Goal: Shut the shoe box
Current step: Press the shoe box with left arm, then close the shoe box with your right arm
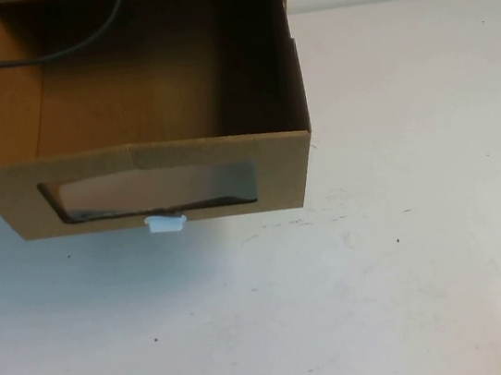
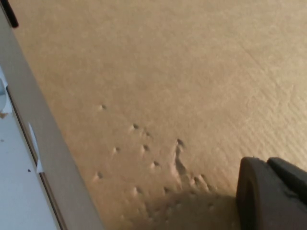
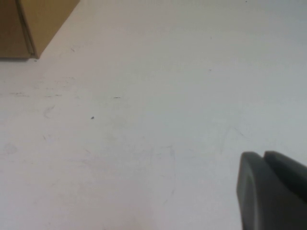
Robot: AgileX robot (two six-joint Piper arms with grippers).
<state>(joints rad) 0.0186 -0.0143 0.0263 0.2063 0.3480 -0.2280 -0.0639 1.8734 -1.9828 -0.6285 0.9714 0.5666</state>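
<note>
The shoe box (image 1: 137, 180) is brown cardboard and stands at the far left of the white table. Its drawer is pulled out toward me and its inside is open and empty. The front panel has a clear window (image 1: 153, 190) with a small white pull tab (image 1: 165, 223) just below it. Neither gripper shows in the high view. My left gripper (image 2: 268, 165) is shut and empty, close against a dented cardboard face of the box (image 2: 158, 86). My right gripper (image 3: 264, 158) is shut and empty over bare table, away from the box corner (image 3: 33, 24).
A black cable (image 1: 45, 56) hangs across the box's far left part. The white table (image 1: 405, 222) stretches to the right of the box and in front of it. In the left wrist view a strip of table (image 2: 14, 163) shows beside the box's edge.
</note>
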